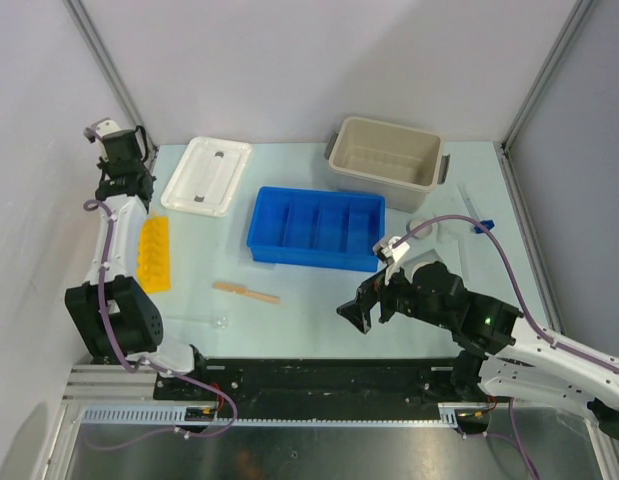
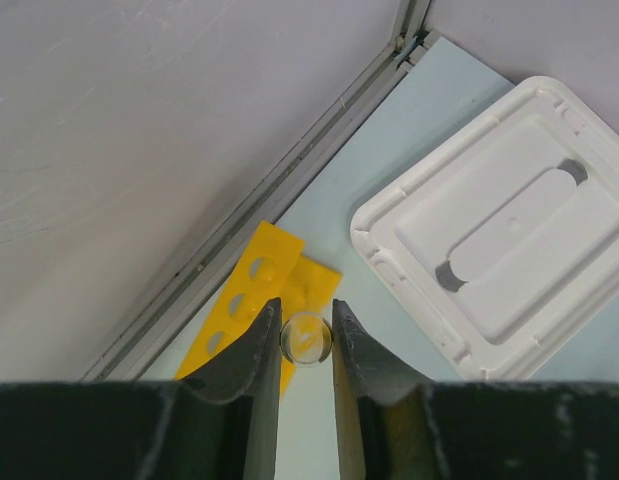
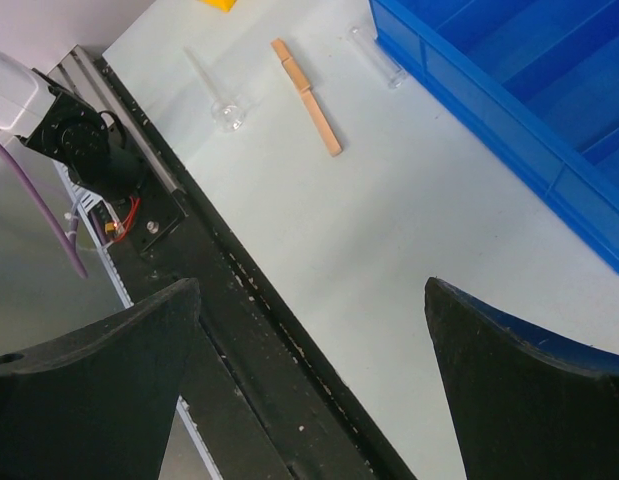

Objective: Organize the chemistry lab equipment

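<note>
Glassware and other small items are spread over the pale bench [image 1: 319,300]. A clear glass tube [image 2: 306,338] is pinched between the fingers of the left hand [image 2: 306,308], which is held at the far left corner. The tube is seen end-on as a small transparent circle with a bright rim, above the yellow rack [image 2: 251,290] and not far from the white lid [image 2: 499,220].

A tan wooden stick [image 3: 307,95] is laid flat on the bench in front of the blue tray [image 3: 509,90], well apart from it. It is slim, straight and pale brown, and a slight step is seen partway along its length. A second glass tube [image 3: 217,95] is laid near the stick, toward the near edge of the bench. It is thin and nearly invisible against the surface, apart from its round, glinting end. A third glass tube [image 3: 379,55] is laid just beside the front wall of the tray. A small white dish [image 1: 426,228] is seen to the right of the tray, and its details cannot be made out.

The right hand [image 3: 311,290] is held above the near part of the bench, with its fingers spread wide and nothing between them. A beige tub [image 1: 386,152] is set behind the tray.
</note>
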Tool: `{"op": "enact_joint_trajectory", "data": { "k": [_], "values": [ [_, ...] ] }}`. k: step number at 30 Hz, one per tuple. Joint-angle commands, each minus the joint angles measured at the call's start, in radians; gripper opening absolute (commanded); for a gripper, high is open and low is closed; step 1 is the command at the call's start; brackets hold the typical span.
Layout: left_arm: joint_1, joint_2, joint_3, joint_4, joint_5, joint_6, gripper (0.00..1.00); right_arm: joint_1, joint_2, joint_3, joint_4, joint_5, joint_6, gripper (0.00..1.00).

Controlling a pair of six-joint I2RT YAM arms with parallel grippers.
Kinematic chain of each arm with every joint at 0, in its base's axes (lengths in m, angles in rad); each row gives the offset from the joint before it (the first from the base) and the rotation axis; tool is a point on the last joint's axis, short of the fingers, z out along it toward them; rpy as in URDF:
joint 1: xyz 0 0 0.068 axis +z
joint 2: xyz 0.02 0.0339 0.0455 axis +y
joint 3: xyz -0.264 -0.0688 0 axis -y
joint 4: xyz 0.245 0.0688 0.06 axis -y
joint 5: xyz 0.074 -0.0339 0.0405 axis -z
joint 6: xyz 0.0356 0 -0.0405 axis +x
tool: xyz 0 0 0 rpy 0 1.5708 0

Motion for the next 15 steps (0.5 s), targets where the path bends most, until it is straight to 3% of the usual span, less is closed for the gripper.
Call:
{"op": "enact_joint_trajectory", "data": {
  "k": [1,15],
  "values": [
    [0.010,0.008,-0.002,0.045,0.005,-0.023,0.13,-0.017,-0.009,0.001,0.011,-0.029,-0.021,0.99],
    [0.009,0.044,-0.019,0.054,0.008,-0.012,0.13,-0.060,-0.018,0.001,-0.003,-0.068,-0.023,0.99]
  ]
}}
